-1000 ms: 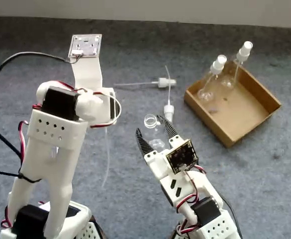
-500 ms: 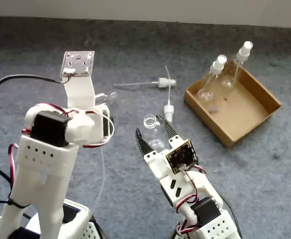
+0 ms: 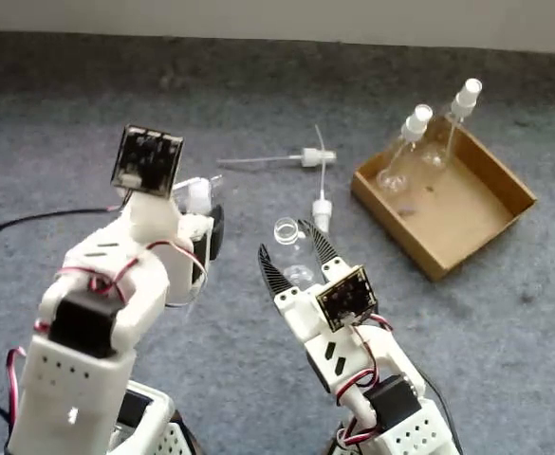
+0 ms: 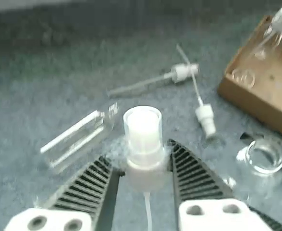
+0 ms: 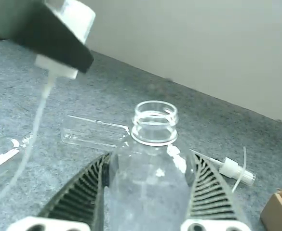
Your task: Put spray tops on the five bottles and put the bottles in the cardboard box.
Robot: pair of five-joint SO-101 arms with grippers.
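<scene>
My left gripper (image 4: 141, 155) is shut on a white spray top (image 4: 141, 132), its thin tube hanging down. From above, the left gripper (image 3: 201, 204) is left of my right gripper (image 3: 286, 242), which is shut on an upright clear bottle (image 3: 292, 256) with an uncapped neck. In the right wrist view the bottle (image 5: 153, 168) stands between the jaws, and the held spray top (image 5: 68, 29) hangs above it and off to one side. The cardboard box (image 3: 467, 223) at right holds two capped bottles (image 3: 405, 147), (image 3: 453, 123).
Two loose spray tops (image 3: 310, 156), (image 3: 322, 210) lie on the grey carpet between the arms and the box. An uncapped clear bottle (image 4: 78, 137) lies on its side near the left gripper. Open carpet lies in front of the box.
The left arm has tilted its wrist, keeping the spray top in nearly the same place. The right arm has kept still.
</scene>
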